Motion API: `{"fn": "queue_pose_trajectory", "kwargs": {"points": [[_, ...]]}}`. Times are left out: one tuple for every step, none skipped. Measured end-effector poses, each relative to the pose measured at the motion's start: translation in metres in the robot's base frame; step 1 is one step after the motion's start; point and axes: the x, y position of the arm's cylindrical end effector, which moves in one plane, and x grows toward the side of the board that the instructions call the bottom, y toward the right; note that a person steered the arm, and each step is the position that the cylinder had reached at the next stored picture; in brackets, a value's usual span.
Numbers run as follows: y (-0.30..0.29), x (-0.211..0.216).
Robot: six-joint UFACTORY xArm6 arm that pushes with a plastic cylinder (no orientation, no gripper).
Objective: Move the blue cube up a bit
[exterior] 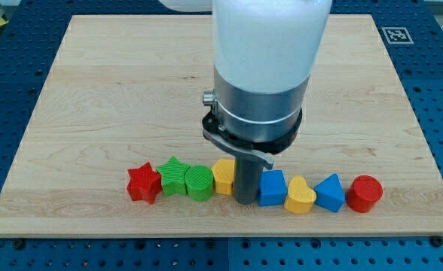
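Note:
The blue cube (273, 188) sits in a row of blocks near the view's bottom of the wooden board (116, 98). My tip (245, 200) stands just to the cube's left, touching or nearly touching it, between it and a yellow block (224, 175). The arm's white and grey body (263, 75) hangs above and hides the board behind the row.
In the row from the view's left: a red star (144, 184), a green star (174, 175), a green cylinder (200, 183), the yellow block, the cube, a yellow heart (300, 196), a blue triangular block (329, 193), a red cylinder (365, 193). The board's bottom edge is close below.

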Motion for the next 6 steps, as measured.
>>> {"fn": "queue_pose_trajectory", "kwargs": {"points": [[-0.001, 0.0], [-0.002, -0.002], [-0.002, 0.025], [0.0, 0.041], [0.017, 0.04], [0.019, 0.026]]}}
